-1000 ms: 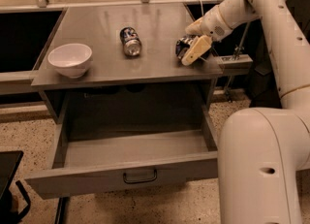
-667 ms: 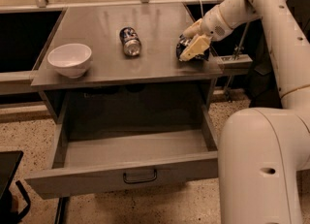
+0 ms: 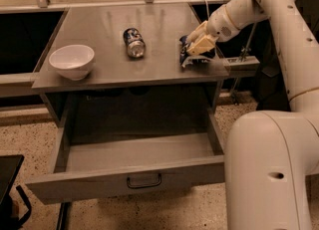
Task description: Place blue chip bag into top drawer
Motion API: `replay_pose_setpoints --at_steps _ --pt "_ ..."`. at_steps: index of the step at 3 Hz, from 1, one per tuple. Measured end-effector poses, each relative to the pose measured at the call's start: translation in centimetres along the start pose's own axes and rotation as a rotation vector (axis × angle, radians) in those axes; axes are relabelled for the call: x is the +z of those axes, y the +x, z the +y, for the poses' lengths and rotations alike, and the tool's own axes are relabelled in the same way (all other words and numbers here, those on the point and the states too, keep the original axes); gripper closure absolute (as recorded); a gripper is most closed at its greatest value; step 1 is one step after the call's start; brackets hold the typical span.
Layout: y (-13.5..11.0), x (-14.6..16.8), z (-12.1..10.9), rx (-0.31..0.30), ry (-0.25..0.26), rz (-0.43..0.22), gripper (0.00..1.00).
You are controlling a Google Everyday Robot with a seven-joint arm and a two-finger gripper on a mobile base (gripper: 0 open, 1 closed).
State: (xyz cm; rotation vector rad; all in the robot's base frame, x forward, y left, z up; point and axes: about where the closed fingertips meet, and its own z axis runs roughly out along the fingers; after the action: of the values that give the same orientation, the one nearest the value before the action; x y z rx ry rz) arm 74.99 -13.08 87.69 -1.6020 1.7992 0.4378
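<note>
Camera view: the cream two-finger tool (image 3: 198, 47), upper right of centre, is clamped on the crumpled dark-blue foil chip bag (image 3: 191, 60). The bag rests at the right front corner of the grey metal bench (image 3: 99, 25). A blue-and-silver soda can (image 3: 134, 42) lies on its side mid-bench, and a white round bowl (image 3: 72, 60) stands at left. The wide grey metal top drawer (image 3: 124, 179) is pulled out below the bench front. Can and bowl sit as in the earlier frame; the tool has closed and bunched up the bag.
</note>
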Motion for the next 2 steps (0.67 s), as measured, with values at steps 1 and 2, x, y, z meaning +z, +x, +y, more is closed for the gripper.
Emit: replay_pose_setpoints --at_steps 1,2 --pt "0.0 0.0 0.0 0.0 0.0 0.0 1.0" --pt "-1.0 -1.5 1.2 -0.045 -0.002 0.014 1.0"
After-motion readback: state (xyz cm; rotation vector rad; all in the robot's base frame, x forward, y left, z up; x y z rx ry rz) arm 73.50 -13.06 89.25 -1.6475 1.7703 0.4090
